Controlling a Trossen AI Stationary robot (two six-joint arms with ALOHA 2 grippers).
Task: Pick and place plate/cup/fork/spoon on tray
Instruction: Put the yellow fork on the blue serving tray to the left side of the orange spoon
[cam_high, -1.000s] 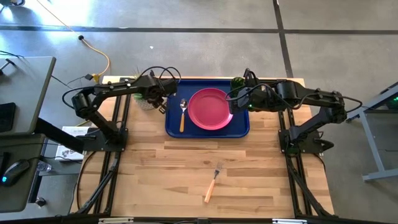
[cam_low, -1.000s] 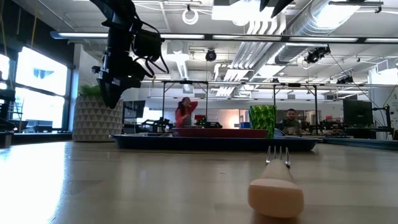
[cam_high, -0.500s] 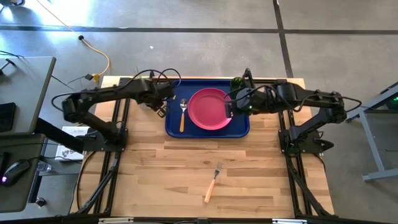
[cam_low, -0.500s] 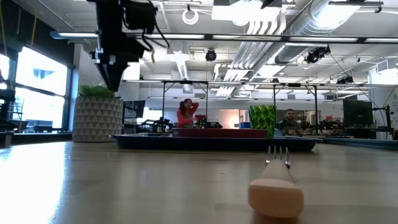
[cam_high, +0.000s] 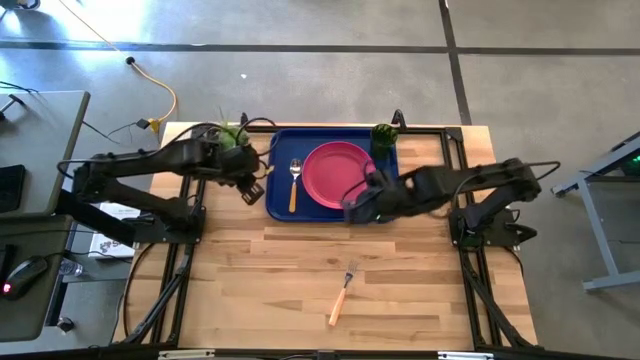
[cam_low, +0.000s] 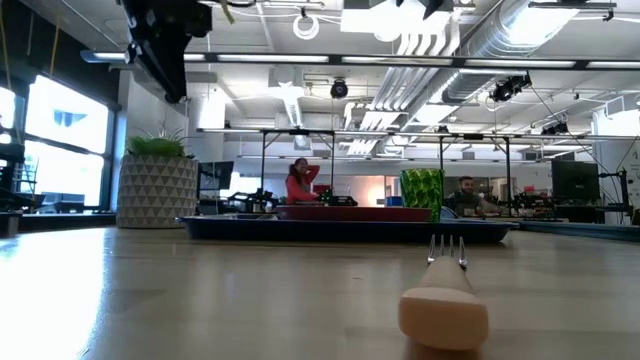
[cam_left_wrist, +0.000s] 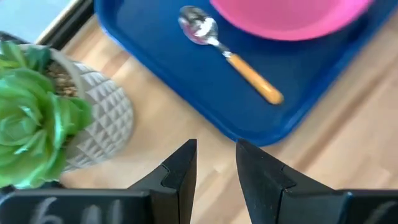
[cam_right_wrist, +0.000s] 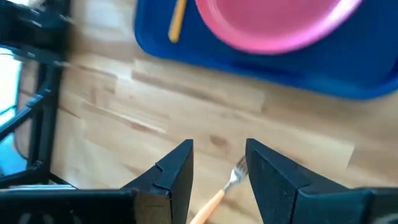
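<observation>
The dark blue tray (cam_high: 280, 205) lies at the table's far middle. On it rest the pink plate (cam_high: 337, 173) and the orange-handled spoon (cam_high: 294, 183), left of the plate. The green cup (cam_high: 384, 135) stands at the tray's far right corner. The fork (cam_high: 343, 292) lies on the bare wood near the front, tines toward the tray. My left gripper (cam_left_wrist: 216, 167) hovers open above the table, just left of the tray's left rim. My right gripper (cam_right_wrist: 219, 163) hangs open over the wood by the tray's near rim, with the fork (cam_right_wrist: 219, 194) farther below it.
A white pot with a green succulent (cam_high: 232, 140) stands at the far left, close to my left arm and the tray's left rim. Bare wood stretches between the tray and the fork. People sit in the room beyond the table (cam_low: 300, 182).
My left gripper has risen and shifted toward the table's near edge. My right gripper has swung from over the tray's right part toward the near edge, sinking a little and rolling. The spoon, plate, cup and fork have stayed put.
</observation>
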